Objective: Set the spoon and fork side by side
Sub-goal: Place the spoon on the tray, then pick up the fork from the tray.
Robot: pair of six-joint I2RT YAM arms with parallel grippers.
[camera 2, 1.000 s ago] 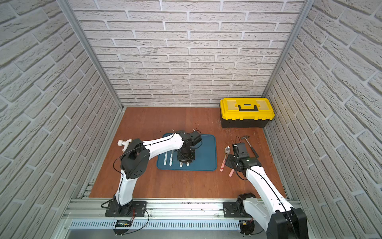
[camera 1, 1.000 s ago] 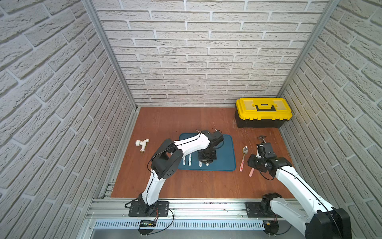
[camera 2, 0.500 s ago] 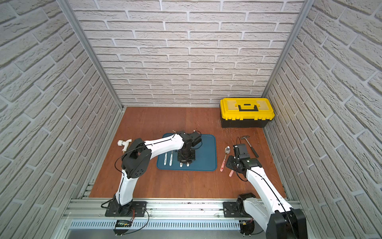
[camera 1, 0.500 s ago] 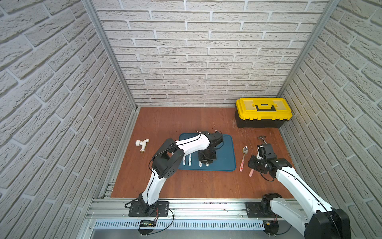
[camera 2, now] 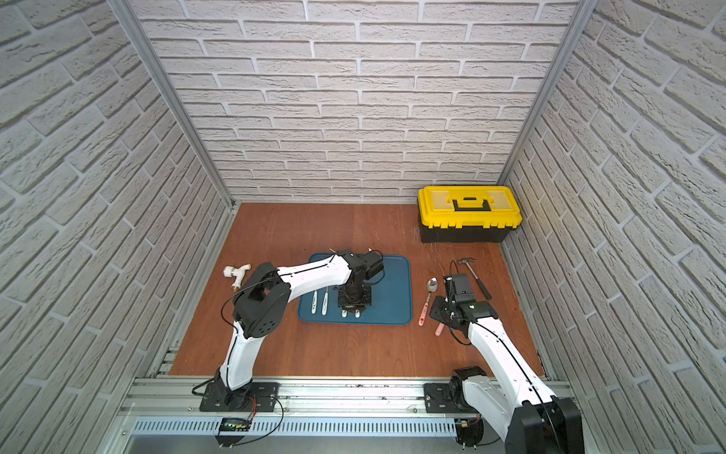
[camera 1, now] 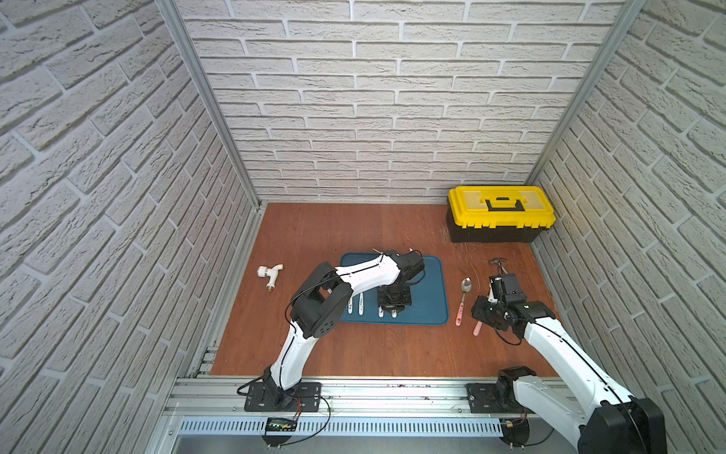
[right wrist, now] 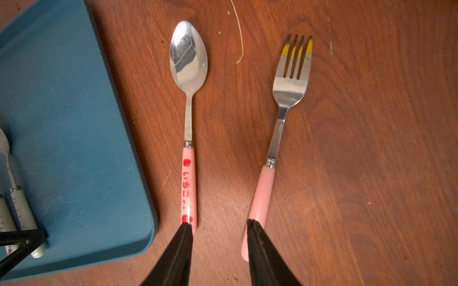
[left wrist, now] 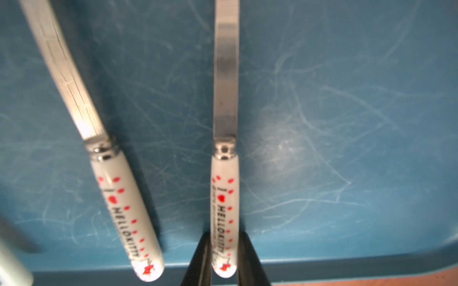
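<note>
Nearest you, the right gripper (right wrist: 219, 222) is hovering low over the wood table (camera 1: 353, 353), just right of the blue tray (camera 1: 430, 291). Its fingers (right wrist: 182, 247) are standing apart w/ only bare wood btwn them. One tip is sitting over the butt end of the pink spoon (right wrist: 188, 126), the other over the butt end of the pink fork (right wrist: 273, 148). I can't tell whether either tip is touching. Both task pcs are lying flat on the table, side by side but not touching, heads pointing toward the back wall. The spoon is lying nearer the tray, and the gap is widening a bit toward the heads.

At about the same depth, the left gripper (left wrist: 224, 234) is reaching down onto the tray's near half. In the left wrist view you're seeing its fingers clamping the end of a white-handled utensil (left wrist: 225, 198), one on each side of the handle. Its head is running out of frame, so I can't tell what kind it is. A second white-handled utensil (left wrist: 124, 210) is lying just beside it, apart and angling away. In a top view, two more white-handled pcs (camera 1: 349, 306) are lying parallel further left on the tray.

Farther back, a white pipe fitting (camera 1: 270, 275) is lying left of the tray, well apart. A hammer (camera 2: 479, 283) is lying just behind the right gripper. A yellow-lidded toolbox (camera 1: 501, 214) is sitting against the back wall in the right corner.
</note>
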